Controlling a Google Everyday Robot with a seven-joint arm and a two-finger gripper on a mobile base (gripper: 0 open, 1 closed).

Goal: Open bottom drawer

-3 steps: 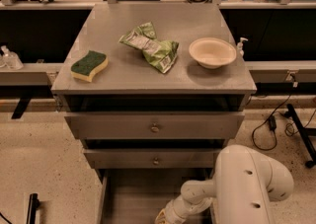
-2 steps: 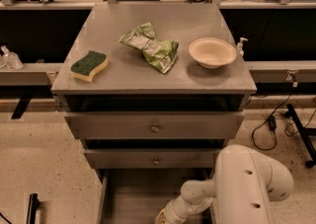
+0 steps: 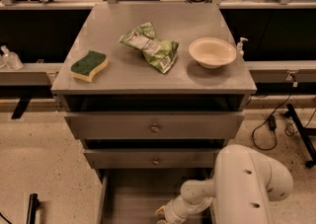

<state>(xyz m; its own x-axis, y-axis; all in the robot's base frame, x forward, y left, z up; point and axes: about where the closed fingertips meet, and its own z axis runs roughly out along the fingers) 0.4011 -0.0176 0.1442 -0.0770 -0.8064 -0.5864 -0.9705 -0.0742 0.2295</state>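
Counts: 3 grey drawers in one cabinet (image 3: 237, 100), 1 sponge (image 3: 89, 65), 1 crumpled green bag (image 3: 150, 48), 1 pale bowl (image 3: 212, 52), 1 white arm (image 3: 247, 183). Top drawer (image 3: 113, 126) and middle drawer (image 3: 118, 159) each show a small round centre knob and a dark gap above the front. Bottom drawer (image 3: 136, 196) is pulled out towards the camera, plain grey inside showing, its front cut off by the lower edge of the view. End effector (image 3: 162, 214) sits low over the open bottom drawer, right of centre, at the lower edge of the view; it is open wide, can't tell whether it is holding anything. Versus 1.0 s and 0.7 s ago: end effector has opened, same arm pose, same drawer extension, same layout on top. Surface (image 3: 123, 82) is the flat grey cabinet top: sponge front left, bag in the middle towards the back, bowl on the right, all apart from one another. Room: speckled light floor (image 3: 44, 168), dark cables (image 3: 269, 124) on it to the right, a pump bottle (image 3: 240, 46) just behind the surface's right edge, another bottle (image 3: 10, 59) far left, rails and more cables along the back.
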